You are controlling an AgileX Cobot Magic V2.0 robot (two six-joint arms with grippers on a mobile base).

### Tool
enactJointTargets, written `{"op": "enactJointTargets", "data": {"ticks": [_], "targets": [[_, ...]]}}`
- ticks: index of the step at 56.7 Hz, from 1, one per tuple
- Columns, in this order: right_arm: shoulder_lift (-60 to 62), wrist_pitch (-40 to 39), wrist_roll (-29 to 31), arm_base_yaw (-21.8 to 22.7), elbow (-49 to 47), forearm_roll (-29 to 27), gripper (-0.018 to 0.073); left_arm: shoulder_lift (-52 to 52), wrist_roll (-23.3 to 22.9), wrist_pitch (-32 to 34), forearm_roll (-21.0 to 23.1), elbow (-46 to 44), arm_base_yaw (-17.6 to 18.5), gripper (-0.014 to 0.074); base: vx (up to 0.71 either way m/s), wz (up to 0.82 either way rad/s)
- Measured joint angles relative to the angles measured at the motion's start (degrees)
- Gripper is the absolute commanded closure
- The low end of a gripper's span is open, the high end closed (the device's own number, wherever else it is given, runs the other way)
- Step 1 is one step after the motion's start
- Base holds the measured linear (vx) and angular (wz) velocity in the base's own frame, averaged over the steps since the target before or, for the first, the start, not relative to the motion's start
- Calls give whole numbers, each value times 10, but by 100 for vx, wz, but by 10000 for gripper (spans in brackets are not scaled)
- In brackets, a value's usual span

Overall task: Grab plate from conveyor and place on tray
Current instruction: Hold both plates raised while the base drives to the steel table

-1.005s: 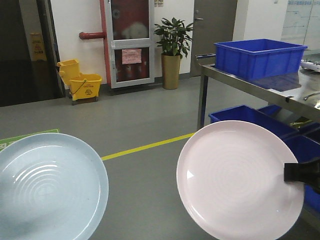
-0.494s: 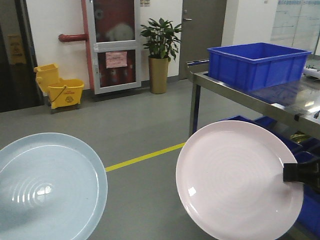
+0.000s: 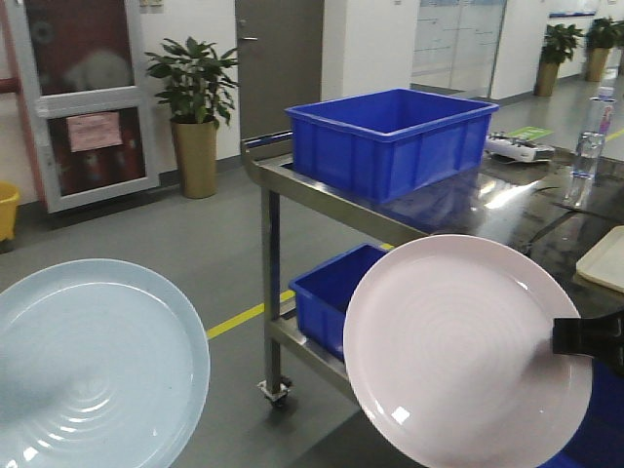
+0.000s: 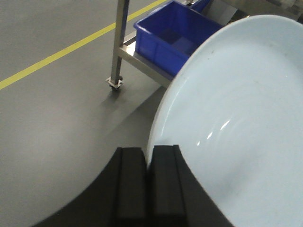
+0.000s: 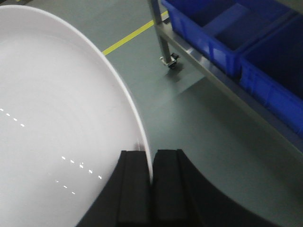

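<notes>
Concentric rings pattern the pale blue plate (image 3: 97,366) and pale pink plate (image 3: 463,351); the crate (image 3: 390,136) is blue.

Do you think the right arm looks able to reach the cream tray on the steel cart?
Probably yes: the tray lies on the cart top beyond the right gripper, which is shut on the pink plate, and nothing stands between them. Only the tray's corner shows, though.
</notes>
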State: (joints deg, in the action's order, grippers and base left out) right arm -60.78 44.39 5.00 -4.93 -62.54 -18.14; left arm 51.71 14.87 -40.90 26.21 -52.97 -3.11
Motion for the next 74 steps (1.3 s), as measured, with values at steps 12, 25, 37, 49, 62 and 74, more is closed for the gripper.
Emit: {"op": "enactJointTargets", "data": {"ticks": [12,25,37,49,62,74], "targets": [[0,0,0,0,0,0,568,0,0,0,0,0,0,602,49,-52],[0,0,0,0,0,0,568,0,0,0,0,0,0,602,45,-52],[0,0,0,0,0,0,568,0,0,0,0,0,0,602,39,-58],[0,0,0,0,0,0,568,0,0,0,0,0,0,602,33,-67],[0,-1,0,0,0,0,568,0,0,0,0,0,0,602,28,-72],[0,-1,0,0,0,2,568,0,0,0,2,0,0,602,24,-66]]}}
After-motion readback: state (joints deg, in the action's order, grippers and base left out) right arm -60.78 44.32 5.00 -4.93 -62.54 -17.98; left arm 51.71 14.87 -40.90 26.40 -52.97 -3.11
